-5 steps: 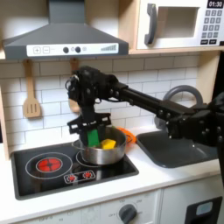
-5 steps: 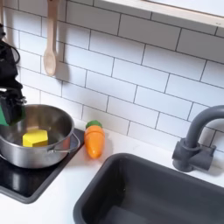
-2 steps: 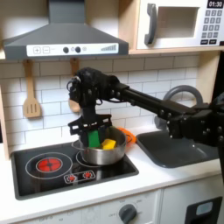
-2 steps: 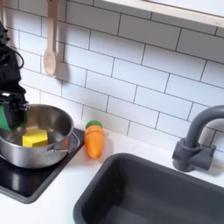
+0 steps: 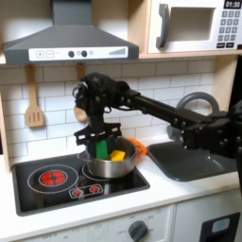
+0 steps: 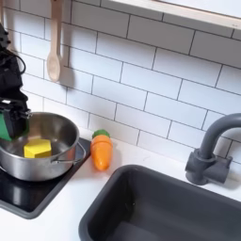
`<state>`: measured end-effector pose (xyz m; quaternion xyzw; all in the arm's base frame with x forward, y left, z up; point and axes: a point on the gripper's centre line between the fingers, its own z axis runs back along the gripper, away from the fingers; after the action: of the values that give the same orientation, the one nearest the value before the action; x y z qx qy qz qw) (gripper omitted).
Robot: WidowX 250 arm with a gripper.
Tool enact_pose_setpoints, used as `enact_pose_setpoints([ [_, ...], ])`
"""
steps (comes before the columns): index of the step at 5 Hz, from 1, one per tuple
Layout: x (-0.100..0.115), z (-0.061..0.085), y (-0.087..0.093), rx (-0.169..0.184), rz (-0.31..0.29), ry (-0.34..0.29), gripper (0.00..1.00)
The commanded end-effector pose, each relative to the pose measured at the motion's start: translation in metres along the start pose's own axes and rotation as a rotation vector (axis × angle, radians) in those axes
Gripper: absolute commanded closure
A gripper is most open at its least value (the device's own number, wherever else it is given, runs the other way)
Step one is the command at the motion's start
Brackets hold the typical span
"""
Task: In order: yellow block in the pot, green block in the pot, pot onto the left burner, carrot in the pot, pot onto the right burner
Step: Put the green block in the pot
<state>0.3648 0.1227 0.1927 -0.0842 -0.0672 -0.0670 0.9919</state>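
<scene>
The silver pot point(image 5: 112, 167) point(image 6: 42, 160) stands on the right part of the black cooktop, hiding the right burner. The yellow block point(image 5: 117, 154) point(image 6: 38, 148) lies inside it. My gripper point(image 5: 100, 146) point(image 6: 11, 120) hangs over the pot's inner side, at the second exterior view's left edge, and is shut on the green block point(image 5: 100, 148) point(image 6: 11, 122). That block sits at about rim height. On the counter just past the pot, toward the sink, lies the orange carrot point(image 5: 138, 146) point(image 6: 101, 153). The left burner point(image 5: 54, 176) glows red and is bare.
A dark sink point(image 5: 184, 159) point(image 6: 169, 202) with a grey faucet point(image 6: 212, 151) lies to the first exterior view's right. A wooden spoon point(image 6: 55, 47) hangs on the tiled wall. The range hood point(image 5: 71, 40) and microwave point(image 5: 194, 24) are overhead. Red knobs point(image 5: 85, 190) sit at the cooktop's front.
Hardly anything differs. My gripper stays over the pot with the green block, perhaps a touch lower. The pot, yellow block and carrot have not moved.
</scene>
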Motion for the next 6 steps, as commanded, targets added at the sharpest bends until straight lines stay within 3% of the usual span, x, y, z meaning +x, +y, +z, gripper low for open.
enact_pose_setpoints([
  [1,0.0014,0.0019,-0.0041,-0.014,-0.005,-0.007,1.0],
  [2,-0.0004,-0.0066,-0.0023,-0.011,0.002,0.015,1.0],
  [3,0.0023,-0.0066,-0.0018,-0.007,0.008,0.012,1.0],
  [4,0.0015,0.003,-0.0027,0.001,0.007,-0.01,1.0],
  [6,0.0028,-0.0067,-0.0063,0.009,0.001,0.016,1.0],
])
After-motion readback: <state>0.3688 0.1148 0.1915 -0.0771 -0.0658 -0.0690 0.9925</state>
